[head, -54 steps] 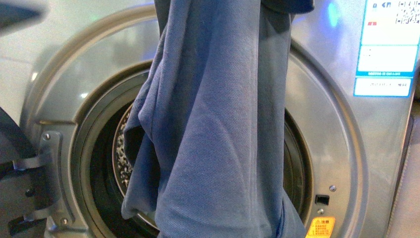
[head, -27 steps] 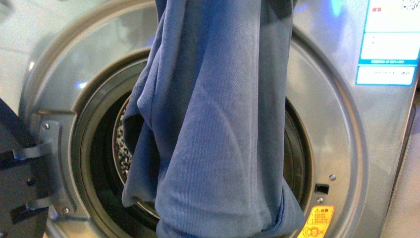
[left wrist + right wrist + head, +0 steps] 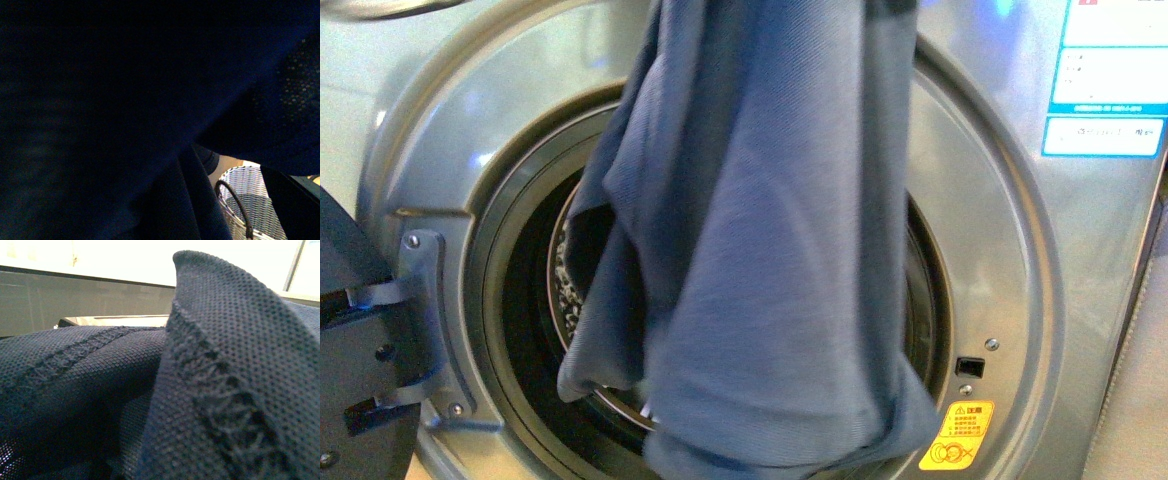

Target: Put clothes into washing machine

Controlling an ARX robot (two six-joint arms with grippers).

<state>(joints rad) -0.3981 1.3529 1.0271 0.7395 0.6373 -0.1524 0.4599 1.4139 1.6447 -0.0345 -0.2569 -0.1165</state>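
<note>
1. Pos.: the clothes [image 3: 760, 250] are hung from above the frame edge and draped across the porthole of the washing machine [image 3: 1010, 250]. The btm hem is seen level w/ the lower lip of the opening. Most of the fabric is judged to be in front of the drum [image 3: 563, 290], not inside it.
2. Grippers: neither the left gripper nor the right gripper is shown in any view, so how far each is open, and what is held, cannot be told. The right wrist view is filled w/ close-up knit fabric and a stitched seam. The left wrist view is mostly dark and blocked by cloth, w/ only a wicker basket [image 3: 250, 195] glimpsed.
3. Risk A: if release is made here, the garment is likely to be dropped down the front panel to the floor, since its bulk is hung outside the gasket [image 3: 500, 300].
4. Risk B: fabric may be snagged on the hinge bracket [image 3: 425, 330] or left trailing over the lip, esp. the left fold near the rim. The door [image 3: 350, 370] then can't be shut cleanly.
5. Risk C: w/ both wrist cams masked by cloth, depth to the opening is poorly judged, and an arm could be driven into the metal surround.
6. Risk D: a loose fold may be caught on a gripper at release & dragged back out on retreat.
</note>
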